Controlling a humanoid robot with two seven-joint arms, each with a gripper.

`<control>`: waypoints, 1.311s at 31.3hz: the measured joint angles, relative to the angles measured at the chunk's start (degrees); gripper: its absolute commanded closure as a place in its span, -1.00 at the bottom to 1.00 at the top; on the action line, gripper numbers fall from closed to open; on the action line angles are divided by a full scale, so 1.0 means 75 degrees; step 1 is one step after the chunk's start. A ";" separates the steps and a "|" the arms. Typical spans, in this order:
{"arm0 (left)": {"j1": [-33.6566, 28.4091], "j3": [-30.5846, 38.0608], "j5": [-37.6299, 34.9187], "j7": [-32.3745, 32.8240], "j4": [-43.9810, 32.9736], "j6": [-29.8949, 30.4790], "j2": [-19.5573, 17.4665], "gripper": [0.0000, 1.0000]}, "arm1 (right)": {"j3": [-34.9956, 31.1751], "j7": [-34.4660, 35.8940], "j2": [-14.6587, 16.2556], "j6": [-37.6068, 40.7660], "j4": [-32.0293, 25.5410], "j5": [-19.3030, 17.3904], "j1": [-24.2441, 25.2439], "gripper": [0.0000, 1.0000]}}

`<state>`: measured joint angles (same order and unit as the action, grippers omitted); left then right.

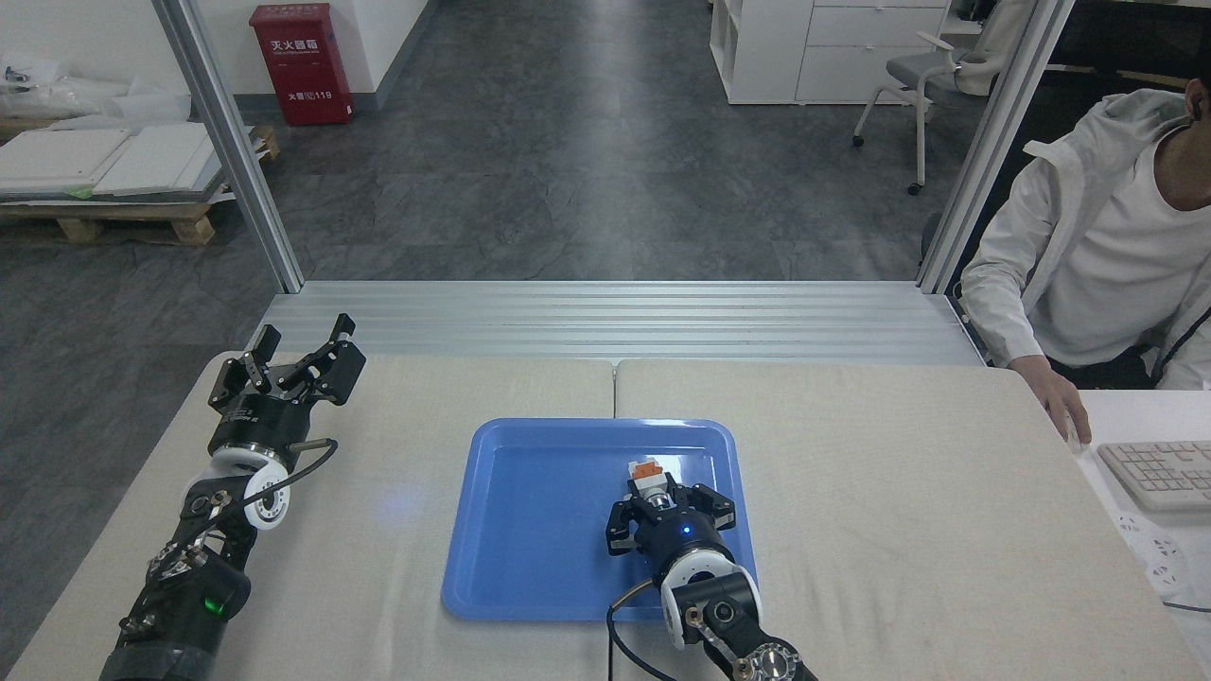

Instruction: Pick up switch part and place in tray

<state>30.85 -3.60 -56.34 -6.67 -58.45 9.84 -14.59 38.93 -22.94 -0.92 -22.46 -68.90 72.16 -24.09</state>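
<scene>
A red fire-extinguisher box (301, 62) stands far left, and a seated person (1102, 255) rests one hand beside a keyboard (1156, 473).

Even, cool indoor light falls across the scene from above, and shadows stay soft and faint on the pale cloth-covered table (397, 567). The glossy blue plastic tray (530, 530) carries a pale sheen on its floor, brightest toward the far right. Focus is sharp from front to back. The aluminium frame posts (227, 142) lean outward, showing wide-angle distortion at the edges.
</scene>
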 measured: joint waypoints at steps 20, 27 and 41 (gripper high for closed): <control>0.0000 0.0000 0.0000 0.0000 0.0000 0.0000 0.0000 -1.00 | -0.0955 0.0269 -0.0259 0.0087 0.0070 -0.0785 -0.0279 -0.98; 0.0000 0.0000 0.0000 -0.0001 0.0000 0.0001 0.0000 -1.00 | -0.2342 0.1633 0.0776 0.2039 0.0092 -0.0835 -0.0703 -0.98; 0.0001 0.0000 0.0000 -0.0001 0.0000 0.0001 0.0000 -1.00 | -0.4247 0.2368 0.2432 0.4077 0.1041 -0.2245 -0.0365 -0.98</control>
<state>30.86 -3.60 -56.34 -6.69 -58.45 9.85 -14.59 7.07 -5.18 17.32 8.11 -61.09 55.33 -26.83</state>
